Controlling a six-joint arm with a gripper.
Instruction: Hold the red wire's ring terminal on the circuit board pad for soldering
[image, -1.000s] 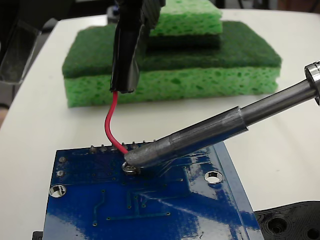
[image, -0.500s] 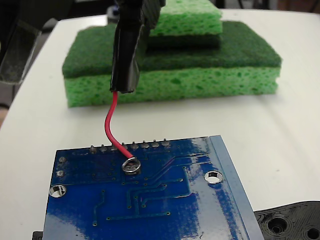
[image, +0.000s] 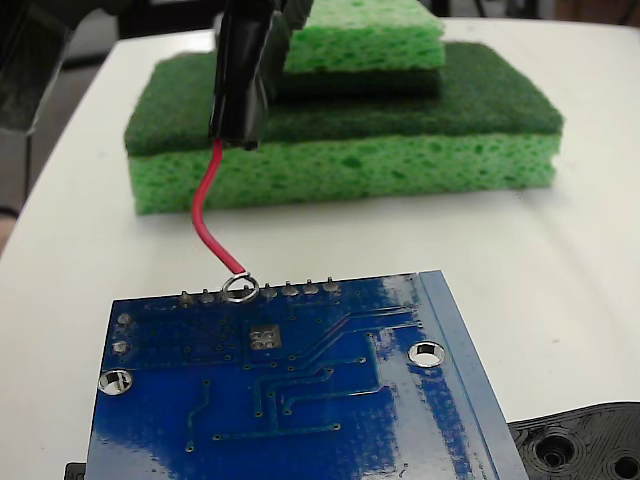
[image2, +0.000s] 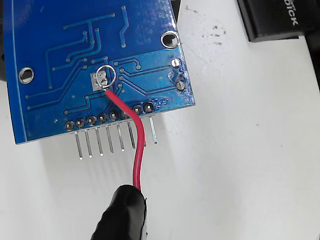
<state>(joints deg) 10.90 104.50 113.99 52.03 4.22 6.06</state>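
The blue circuit board (image: 300, 400) lies at the front of the white table. Its small silver pad (image: 263, 339) is bare in the fixed view. The red wire (image: 207, 215) curves down from my gripper's black-wrapped fingers (image: 240, 80), which hold it at their tips. The ring terminal (image: 240, 289) hangs off the pad, over the board's far edge by the row of solder dots. In the wrist view the ring terminal (image2: 105, 76) overlaps the pad (image2: 99, 79) on the circuit board (image2: 90, 60), and the red wire (image2: 135, 145) runs to the fingers (image2: 122, 215).
Stacked green sponges (image: 400, 130) stand behind the board. A black plastic part with holes (image: 580, 445) sits at the front right. Header pins (image2: 115, 140) stick out from the board's edge. A black box (image2: 277, 17) lies at the wrist view's upper right.
The soldering iron tip that rested on the ring a second ago is gone. My gripper rose and shifted left, lifting the ring off the pad to the board's far edge.
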